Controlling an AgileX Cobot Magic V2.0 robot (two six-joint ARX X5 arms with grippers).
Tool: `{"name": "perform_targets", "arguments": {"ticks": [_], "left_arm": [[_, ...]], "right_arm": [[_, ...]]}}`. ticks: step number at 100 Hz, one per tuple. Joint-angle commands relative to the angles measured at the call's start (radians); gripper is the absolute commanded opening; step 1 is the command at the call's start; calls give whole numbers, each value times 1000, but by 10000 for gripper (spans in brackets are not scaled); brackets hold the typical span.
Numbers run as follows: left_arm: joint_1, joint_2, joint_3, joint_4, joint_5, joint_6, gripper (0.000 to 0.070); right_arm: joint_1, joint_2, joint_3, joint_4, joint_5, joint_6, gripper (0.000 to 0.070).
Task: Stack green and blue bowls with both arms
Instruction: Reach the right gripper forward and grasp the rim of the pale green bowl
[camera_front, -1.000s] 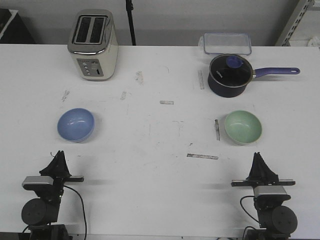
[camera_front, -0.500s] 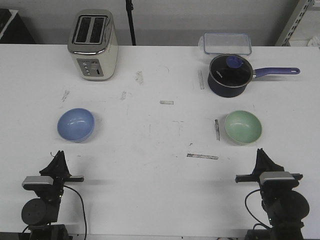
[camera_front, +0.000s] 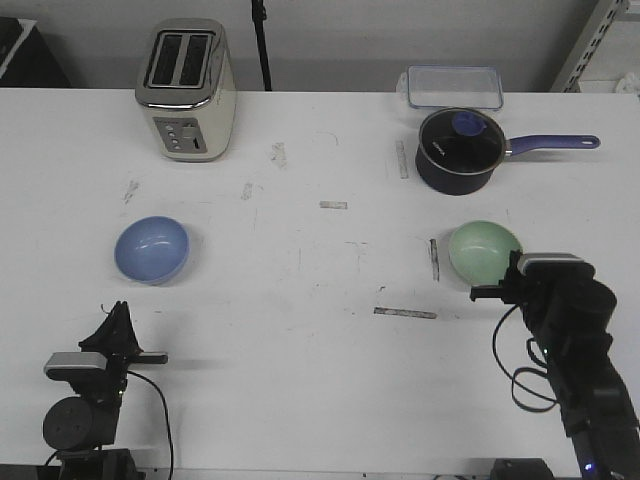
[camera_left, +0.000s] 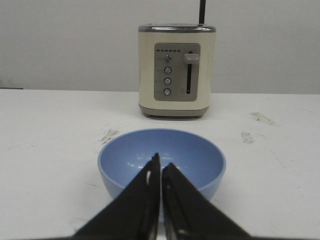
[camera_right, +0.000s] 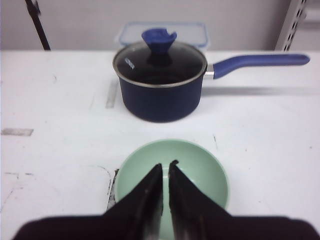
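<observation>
The light blue bowl (camera_front: 151, 249) sits upright and empty on the left of the white table. The pale green bowl (camera_front: 480, 248) sits on the right, its near rim hidden by my right arm. My left gripper (camera_front: 120, 310) rests low near the front edge, short of the blue bowl, shut and empty. In the left wrist view its tips (camera_left: 161, 164) line up with the blue bowl (camera_left: 195, 155). My right gripper (camera_front: 514, 264) hovers over the green bowl's near rim, jaws together and empty. In the right wrist view its tips (camera_right: 166, 165) point into the green bowl (camera_right: 202, 172).
A dark navy saucepan (camera_front: 458, 150) with a glass lid and a blue handle stands behind the green bowl; it also shows in the right wrist view (camera_right: 160, 95). A clear lidded container (camera_front: 453, 87) sits behind it. A cream toaster (camera_front: 187, 88) stands at the back left.
My right arm has risen from the front edge and moved forward to the green bowl's near rim. The left arm and both bowls have not moved.
</observation>
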Motion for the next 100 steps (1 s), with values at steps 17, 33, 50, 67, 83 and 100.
{"name": "perform_targets", "arguments": {"ticks": [17, 33, 50, 67, 83, 100], "left_arm": [[0, -2, -22, 12, 1, -5, 1], [0, -2, -22, 12, 2, -5, 1], [0, -2, -22, 12, 1, -5, 1], [0, -2, -22, 12, 2, -5, 1], [0, -2, -22, 12, 2, -5, 1], [0, -2, -22, 12, 2, -5, 1]], "right_arm": [[-48, 270, 254, -229, 35, 24, 15], [-98, 427, 398, -341, 5, 62, 15], [-198, 539, 492, -383, -183, 132, 17], [-258, 606, 510, -421, -261, 152, 180], [-296, 657, 510, -486, -261, 132, 303], [-314, 701, 510, -523, -262, 92, 479]]}}
